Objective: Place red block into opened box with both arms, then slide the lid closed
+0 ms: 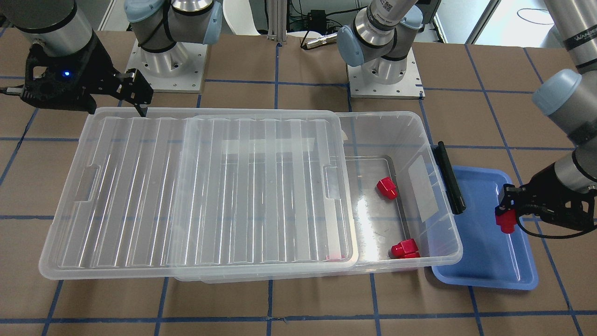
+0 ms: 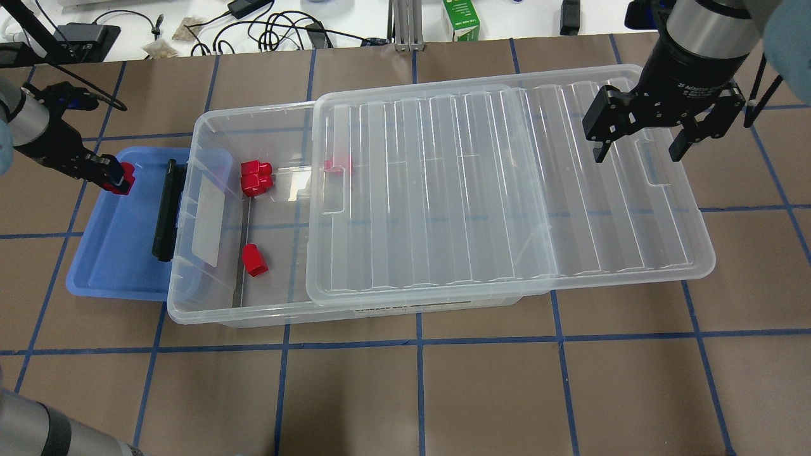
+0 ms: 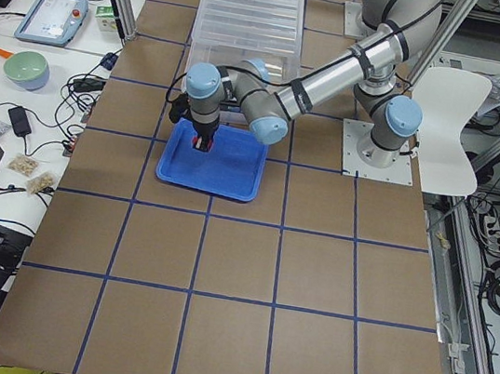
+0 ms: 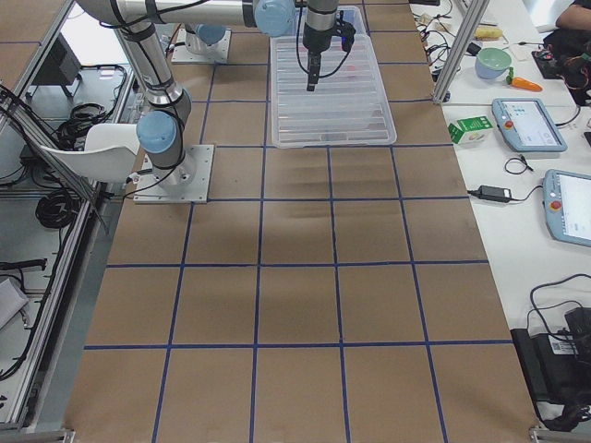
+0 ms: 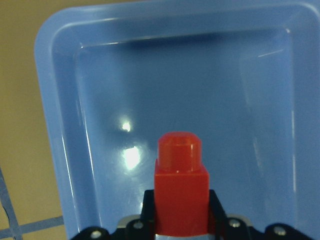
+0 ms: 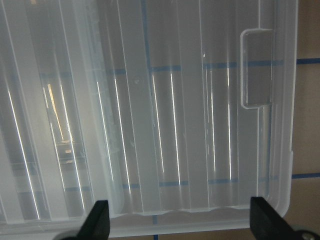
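Observation:
My left gripper (image 2: pixel 117 178) is shut on a red block (image 5: pixel 180 175) and holds it above the blue tray (image 5: pixel 200 75), just left of the box (image 2: pixel 190 304). The clear box's left end lies uncovered, with a black bar clip (image 2: pixel 166 209) on it. Three red blocks rest inside that end: a pair (image 2: pixel 256 176) and a single one (image 2: pixel 255 259). Another red block (image 2: pixel 338 166) shows through the lid (image 2: pixel 507 190). The ribbed lid covers the rest and overhangs on the right. Over the overhanging end my right gripper (image 2: pixel 640 149) hovers open, holding nothing.
The blue tray (image 2: pixel 114 253) butts against the box's clip end and looks bare inside. Both arm bases (image 1: pixel 168 70) stand in front of the box. Brown table with blue tape lines surrounds everything. Cables and a green carton (image 2: pixel 461 22) lie along the far edge.

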